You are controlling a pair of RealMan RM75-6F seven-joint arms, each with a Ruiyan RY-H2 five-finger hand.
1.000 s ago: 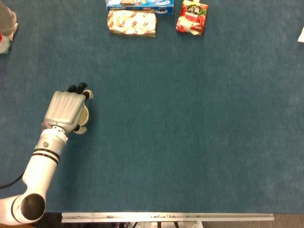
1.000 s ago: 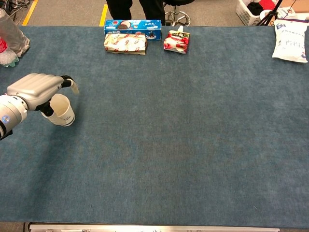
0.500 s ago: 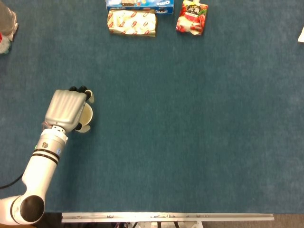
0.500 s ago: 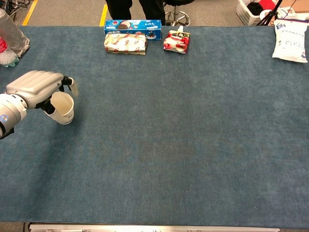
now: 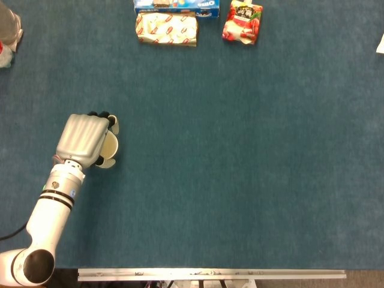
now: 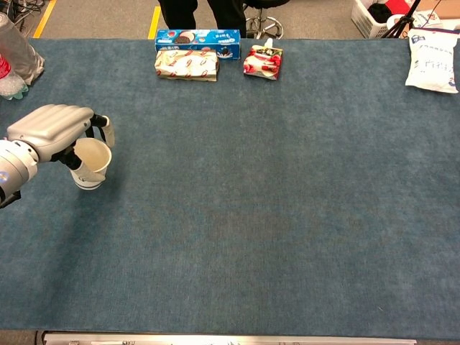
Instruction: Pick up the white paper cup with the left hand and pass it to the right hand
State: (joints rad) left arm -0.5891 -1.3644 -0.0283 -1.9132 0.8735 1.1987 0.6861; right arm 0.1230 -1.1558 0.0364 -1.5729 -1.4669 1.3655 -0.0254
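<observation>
The white paper cup (image 6: 91,164) leans to the right at the left of the blue table, its open mouth up. My left hand (image 6: 52,128) lies over its top from the left, fingers curled around the rim and far side; it grips the cup. From above, the left hand (image 5: 83,139) covers most of the cup (image 5: 110,146), with only the rim's right part showing. The right hand appears in neither view.
At the table's far edge lie a blue biscuit box (image 6: 198,37), a patterned packet (image 6: 186,65) and a red snack pouch (image 6: 263,61). A plastic bottle (image 6: 16,54) lies far left, a white bag (image 6: 433,63) far right.
The cup has tipped from upright to leaning right inside my left hand, and the fingers have closed further around it. The hand shifted slightly left.
</observation>
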